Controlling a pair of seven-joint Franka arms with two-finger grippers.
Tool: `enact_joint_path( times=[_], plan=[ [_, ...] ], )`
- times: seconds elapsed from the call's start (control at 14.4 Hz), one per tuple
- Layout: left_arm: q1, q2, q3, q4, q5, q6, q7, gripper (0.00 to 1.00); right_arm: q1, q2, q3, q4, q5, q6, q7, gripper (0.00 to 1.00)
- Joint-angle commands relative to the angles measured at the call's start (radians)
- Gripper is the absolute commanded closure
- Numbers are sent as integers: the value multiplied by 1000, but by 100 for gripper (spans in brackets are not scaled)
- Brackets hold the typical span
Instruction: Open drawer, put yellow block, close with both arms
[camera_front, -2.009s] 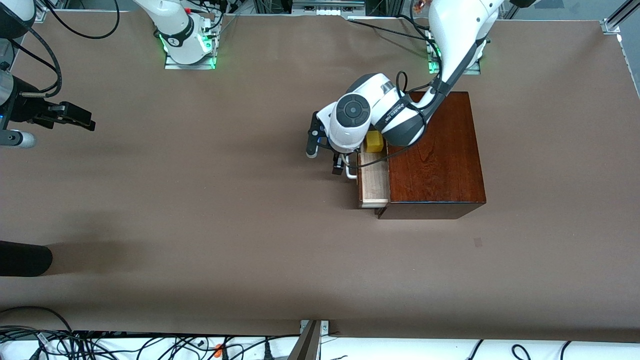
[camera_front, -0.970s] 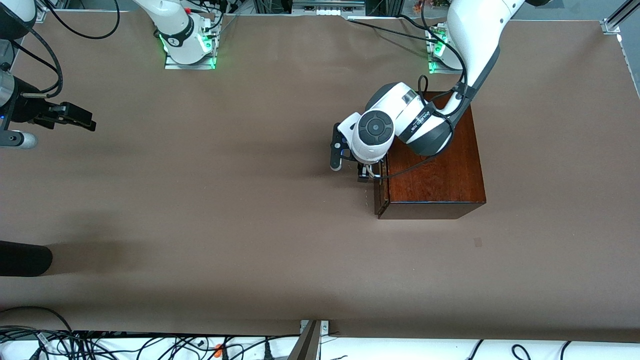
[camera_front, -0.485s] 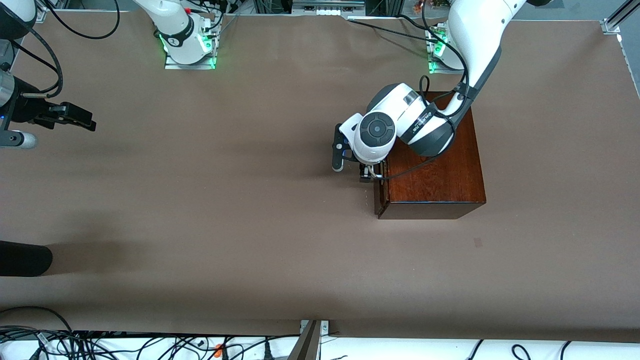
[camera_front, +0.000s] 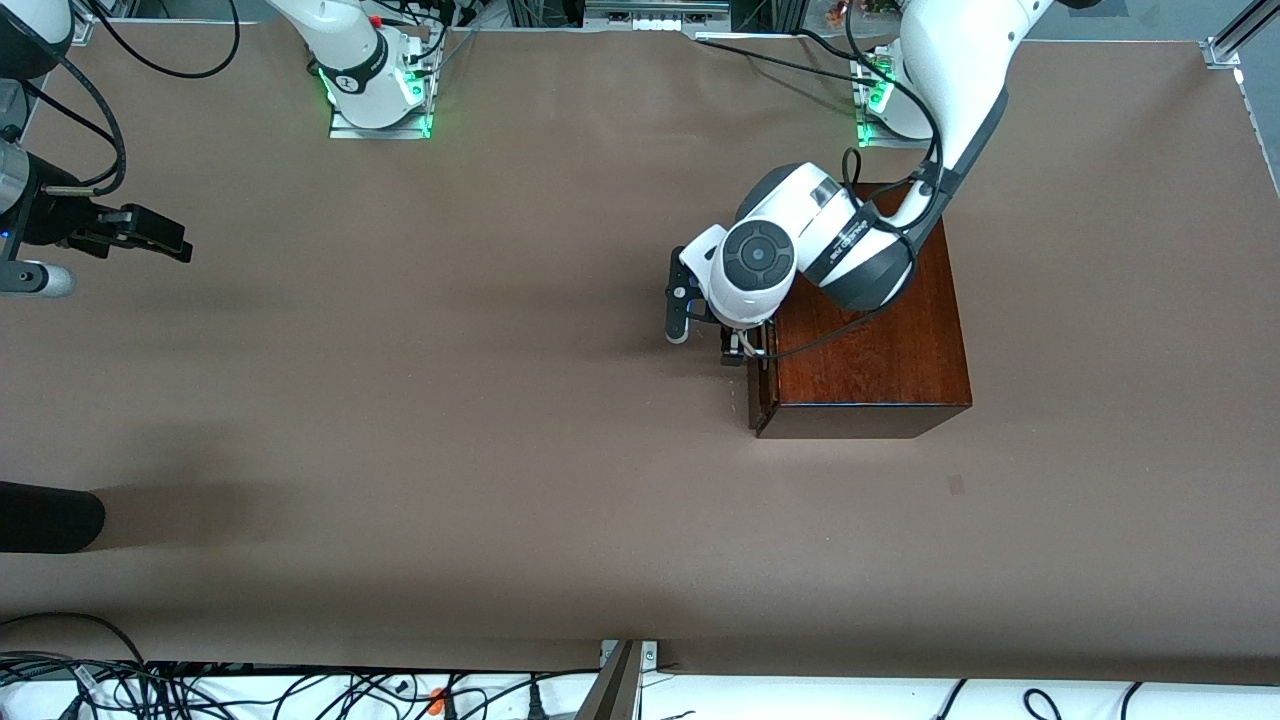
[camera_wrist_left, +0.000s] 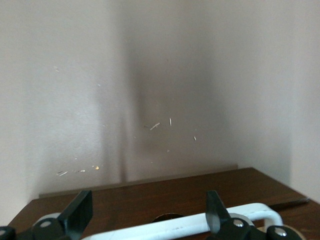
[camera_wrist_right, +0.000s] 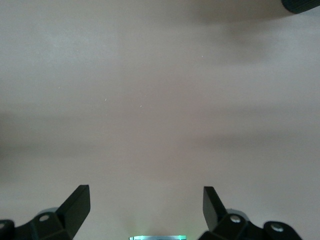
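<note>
The glossy reddish-brown wooden box (camera_front: 870, 330) stands toward the left arm's end of the table. Its drawer is shut, with the dark front panel (camera_front: 757, 385) flush with the box. The yellow block is hidden. My left gripper (camera_front: 735, 347) is at the drawer front, open. In the left wrist view the gripper (camera_wrist_left: 145, 210) has its fingers up against the white handle (camera_wrist_left: 190, 225), which runs crosswise past them. My right gripper (camera_front: 165, 240) waits open and empty over the table at the right arm's end; the right wrist view (camera_wrist_right: 145, 200) shows only bare table under it.
A dark rounded object (camera_front: 50, 515) juts in at the table's edge at the right arm's end, nearer the front camera. Cables (camera_front: 200, 690) lie along the near edge. A small mark (camera_front: 956, 485) is on the brown table near the box.
The drawer, open two seconds ago with the yellow block in it, has been pushed shut by my left gripper. The block is now out of sight. The right arm has not moved.
</note>
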Motion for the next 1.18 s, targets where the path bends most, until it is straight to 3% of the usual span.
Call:
enact_joint_path(
  times=[0.0,0.21,0.48,0.69,0.9,1.11],
  plan=[
    [11,-93,-21,-9,-69,-45,-129,0,1,9,1,21,4,-10,-11,0],
    [13,-152,-18,49,-84,-161,-330,0,1,9,1,21,4,-10,-11,0],
    [58,-189,-2,191,-70,-443,-617,0,1,10,1,21,5,-13,-11,0],
    [176,-212,-4,281,-67,-552,-660,0,0,12,1,21,5,-13,-11,0],
    [258,-259,2,303,-37,-577,-660,0,0,12,1,21,5,-15,-11,0],
    [249,-333,153,265,-21,-561,-664,0,0,12,1,21,5,-15,-11,0]
  ],
)
